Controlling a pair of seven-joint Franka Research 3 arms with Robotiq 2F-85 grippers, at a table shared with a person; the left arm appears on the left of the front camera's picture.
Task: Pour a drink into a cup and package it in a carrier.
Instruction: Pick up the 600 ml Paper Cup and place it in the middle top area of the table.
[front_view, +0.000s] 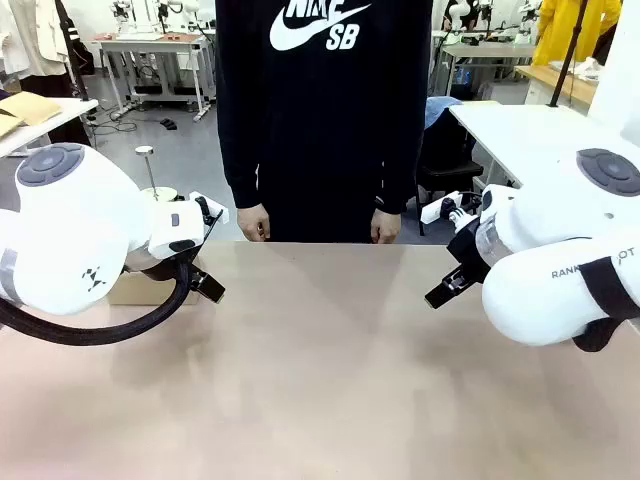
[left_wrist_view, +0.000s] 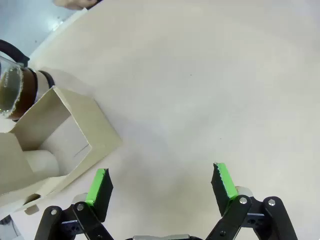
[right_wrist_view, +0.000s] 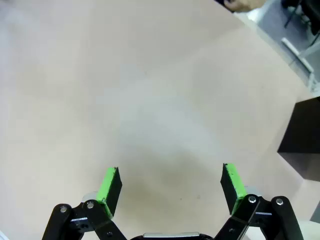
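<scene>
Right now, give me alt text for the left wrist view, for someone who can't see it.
The left gripper, jaws wide open and empty, hangs over a bare stretch of beige table. At the picture's left edge sits the brown cardboard carrier, and beyond it a clear glass carafe with a dark band.

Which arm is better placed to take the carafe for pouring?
Probably the left: the carafe and the cardboard carrier sit close beside the open left gripper. The right gripper, also open, hangs over bare table near a black box.
</scene>
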